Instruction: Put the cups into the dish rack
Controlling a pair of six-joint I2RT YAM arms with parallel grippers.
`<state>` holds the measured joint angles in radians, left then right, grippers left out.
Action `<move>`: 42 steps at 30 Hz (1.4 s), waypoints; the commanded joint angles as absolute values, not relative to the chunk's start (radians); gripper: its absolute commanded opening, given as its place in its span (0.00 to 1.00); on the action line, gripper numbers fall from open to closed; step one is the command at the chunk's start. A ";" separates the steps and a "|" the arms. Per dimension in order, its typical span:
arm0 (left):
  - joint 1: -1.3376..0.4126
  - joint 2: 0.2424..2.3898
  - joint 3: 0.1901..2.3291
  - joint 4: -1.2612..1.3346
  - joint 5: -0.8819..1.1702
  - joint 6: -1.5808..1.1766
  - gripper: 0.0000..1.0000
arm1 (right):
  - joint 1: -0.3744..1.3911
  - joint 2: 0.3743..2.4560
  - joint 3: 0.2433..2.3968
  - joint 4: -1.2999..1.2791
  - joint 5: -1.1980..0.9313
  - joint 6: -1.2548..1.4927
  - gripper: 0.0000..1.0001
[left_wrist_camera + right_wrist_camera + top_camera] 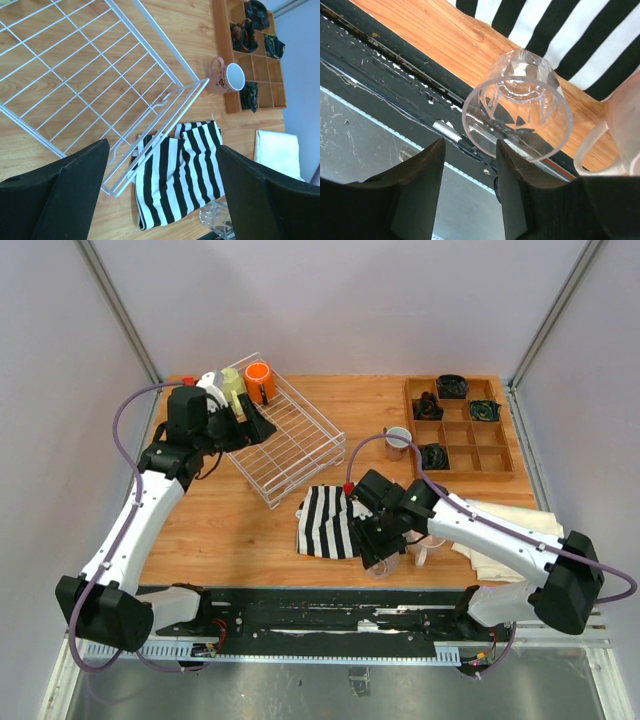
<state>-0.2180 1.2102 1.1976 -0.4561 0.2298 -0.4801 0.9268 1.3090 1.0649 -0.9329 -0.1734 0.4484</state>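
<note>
At the near edge of the table (250, 540), your right gripper (470, 152) straddles one wall of the clear tumbler (522, 100), jaws half-closed (pinching yet? you cannot tell), probably for a rim lift. Your left gripper (162, 150) hangs wide open above the dish rack (150, 43).

A robotics lab test cell: pale panels (380, 300) enclose a wooden bench (240, 530); the left arm (135, 520) and right arm (500, 535) are bolted at the bench's near edge.
</note>
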 commanded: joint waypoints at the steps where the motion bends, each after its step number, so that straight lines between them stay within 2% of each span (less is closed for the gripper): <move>1: -0.218 1.160 1.182 -0.478 0.224 -0.472 0.94 | 0.963 1.339 1.046 -0.885 -0.144 0.466 0.46; 11: -0.218 1.121 1.175 -0.497 0.211 -0.469 0.94 | 1.000 1.404 1.020 -0.820 -0.062 0.474 0.45; 16: -0.217 1.123 1.195 -0.504 0.209 -0.470 0.94 | 1.005 1.430 1.005 -0.800 -0.012 0.476 0.40; 24: -0.218 1.121 1.205 -0.518 0.201 -0.466 0.94 | 1.006 1.464 0.983 -0.773 0.036 0.468 0.24; 27: -0.217 1.123 1.203 -0.514 0.208 -0.469 0.94 | 1.006 1.450 0.999 -0.794 0.050 0.468 0.06; 29: -0.216 1.127 1.202 -0.510 0.214 -0.471 0.94 | 1.006 1.424 1.034 -0.836 0.056 0.468 0.01; 35: -0.207 1.159 1.199 -0.460 0.328 -0.550 0.98 | 0.994 1.299 1.286 -1.031 0.082 0.461 0.01; 39: -0.204 1.197 1.151 -0.340 0.486 -0.677 0.99 | 0.928 1.242 1.431 -1.023 0.062 0.433 0.01; 42: -0.196 1.208 1.080 -0.192 0.593 -0.796 1.00 | 0.805 1.222 1.493 -0.965 -0.057 0.419 0.01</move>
<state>-0.2066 1.1896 1.1534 -0.3901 0.4000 -0.6254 0.9379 1.2587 1.4216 -0.9710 0.0280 0.4500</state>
